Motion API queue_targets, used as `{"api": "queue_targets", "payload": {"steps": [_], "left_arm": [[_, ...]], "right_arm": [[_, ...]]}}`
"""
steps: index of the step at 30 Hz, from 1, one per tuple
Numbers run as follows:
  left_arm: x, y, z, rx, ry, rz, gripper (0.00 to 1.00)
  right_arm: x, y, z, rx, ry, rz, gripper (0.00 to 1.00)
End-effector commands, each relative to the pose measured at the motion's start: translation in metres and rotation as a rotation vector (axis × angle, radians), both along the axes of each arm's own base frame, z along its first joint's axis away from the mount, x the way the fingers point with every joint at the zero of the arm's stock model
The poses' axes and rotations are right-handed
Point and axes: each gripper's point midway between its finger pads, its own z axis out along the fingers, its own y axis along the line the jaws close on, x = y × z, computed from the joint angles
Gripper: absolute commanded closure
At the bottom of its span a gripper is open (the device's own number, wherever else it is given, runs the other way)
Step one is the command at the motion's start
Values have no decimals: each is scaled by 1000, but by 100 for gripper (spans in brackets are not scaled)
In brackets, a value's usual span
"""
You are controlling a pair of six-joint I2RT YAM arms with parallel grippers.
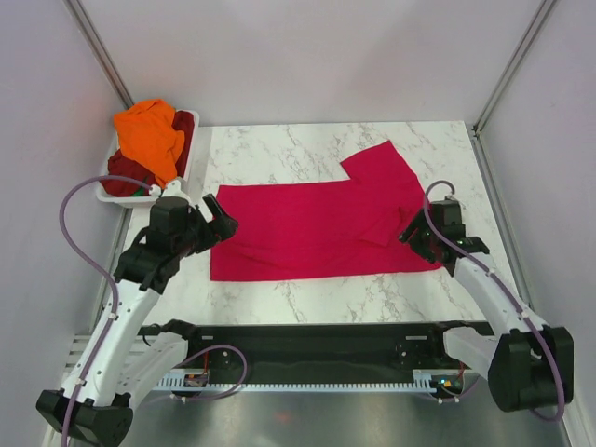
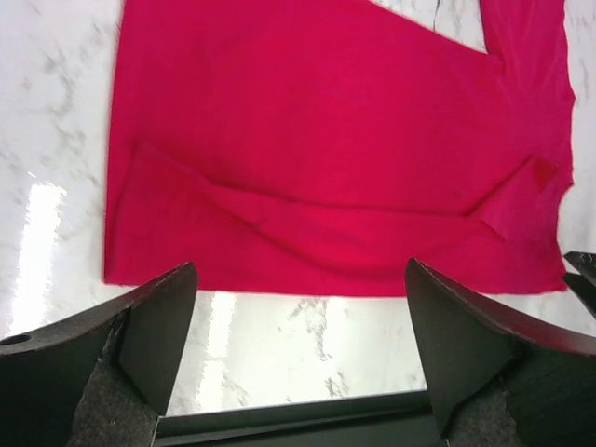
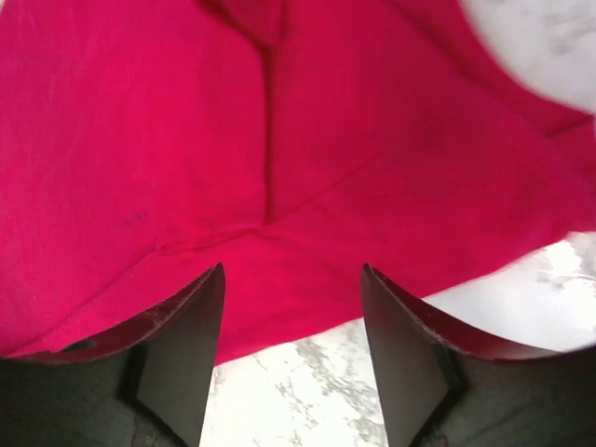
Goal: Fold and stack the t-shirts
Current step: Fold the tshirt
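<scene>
A crimson-pink t-shirt (image 1: 317,223) lies spread flat on the marble table, with one sleeve reaching toward the back right. My left gripper (image 1: 222,214) is open and empty above the shirt's left edge. The left wrist view shows the shirt (image 2: 326,140) past the open gripper (image 2: 300,270). My right gripper (image 1: 416,244) is open and empty above the shirt's near right corner. The right wrist view shows the shirt's hem (image 3: 279,140) between the spread fingers of that gripper (image 3: 293,270). An orange t-shirt (image 1: 149,135) and a dark maroon t-shirt (image 1: 126,172) lie heaped in the basket.
A white plastic basket (image 1: 196,149) stands at the table's back left corner. Bare marble table (image 1: 307,293) runs between the shirt's near edge and the black rail in front of the arm bases. Grey walls close in the table on three sides.
</scene>
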Motion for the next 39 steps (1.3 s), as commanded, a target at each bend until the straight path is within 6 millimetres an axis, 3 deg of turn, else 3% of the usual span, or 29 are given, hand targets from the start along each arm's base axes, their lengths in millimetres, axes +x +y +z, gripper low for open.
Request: {"api": "queue_targets", "payload": {"steps": [1, 2, 3, 5, 9, 16, 27, 34, 39], "left_arm": [[-3, 31, 8, 245, -11, -36, 0], [-3, 31, 17, 255, -36, -50, 0], [-3, 34, 17, 288, -46, -65, 0], [-4, 44, 18, 319, -67, -27, 0], [-6, 40, 12, 300, -54, -39, 0], [-6, 43, 11, 307, -56, -24, 0], [-6, 44, 10, 311, -55, -21, 0], [-5, 44, 8, 315, -46, -18, 0], [-5, 45, 8, 316, -46, -14, 0]], "right_arm": [[27, 35, 3, 55, -41, 98, 33], [28, 46, -2, 58, -28, 126, 36], [29, 50, -14, 55, 4, 137, 40], [36, 58, -18, 59, 4, 157, 43], [46, 56, -36, 13, 48, 153, 47], [65, 55, -45, -20, 60, 154, 55], [68, 52, -67, -48, 105, 147, 63], [71, 56, -69, -36, 104, 162, 86], [74, 59, -60, -38, 93, 177, 91]]}}
